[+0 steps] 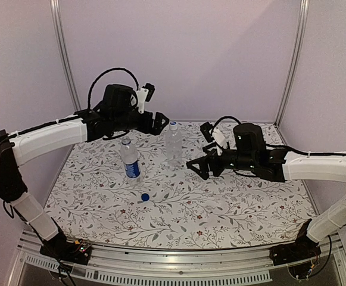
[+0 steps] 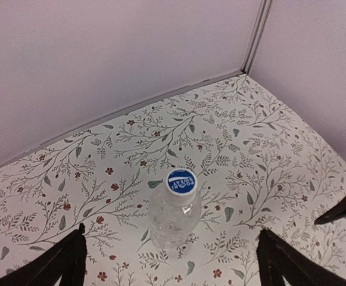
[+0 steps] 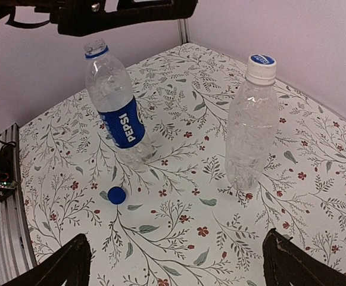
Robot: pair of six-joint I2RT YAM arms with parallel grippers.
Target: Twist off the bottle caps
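From above, the left gripper (image 1: 159, 123) hangs over the far part of the floral-patterned tabletop (image 1: 238, 208), its jaws spread and holding nothing, just left of the plain, unlabelled clear plastic bottle (image 1: 174, 146). That bottle stands upright with its whitish round cap with a blue top (image 1: 173, 125) on the neck. Near it, to the left and closer to the arms, the clear plastic bottle with a dark blue label band (image 1: 130, 161) stands upright with a bare neck. The small solid blue round cap (image 1: 145, 196) lies on the tabletop in front of it, apart from it. The right gripper (image 1: 195, 168) hovers to the right of the plain bottle, jaws wide and empty, touching neither bottle. In the left wrist view, the black fingers (image 2: 65, 262) stand far apart at the lower corners, and the plain bottle stands beyond them, untouched, its cap facing the camera. In the right wrist view, both bottles stand upright and well apart, the blue cap lies just in front of the labelled one, and this gripper's two fingers sit wide apart with nothing between them.
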